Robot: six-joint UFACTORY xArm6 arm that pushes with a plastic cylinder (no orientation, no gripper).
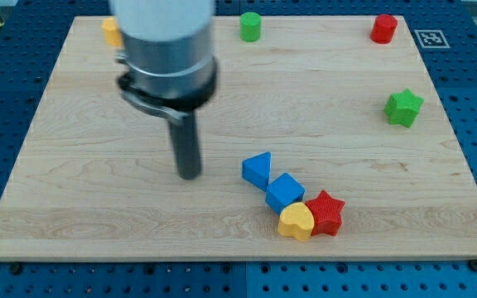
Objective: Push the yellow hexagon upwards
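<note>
1. We see our tip [189, 175] resting on the wooden board [73, 207], left of centre, with bare wood all around it.
2. We carry no pincer: the arm ends in a plain dark rod, so nothing opens, shuts or holds anything.
3. The yellow hexagon [111, 31] sits at the board's top-left corner, close to the top edge. Our arm's grey housing covers its right part, so we cannot confirm the shape fully.
4. The tip stands well apart from the hexagon, below it and to the view's right.
5. A green cylinder [250, 26] stands at the top edge, near the middle.
6. A red cylinder [383, 28] stands near the top-right corner.
7. A green star [403, 108] lies near the right edge.
8. Towards the bottom edge, right of the tip, four blocks run in a diagonal chain: blue triangle [257, 169], blue cube [285, 191], yellow heart [296, 222], red star [325, 212]. Heart and star touch; the cube touches the heart.
</note>
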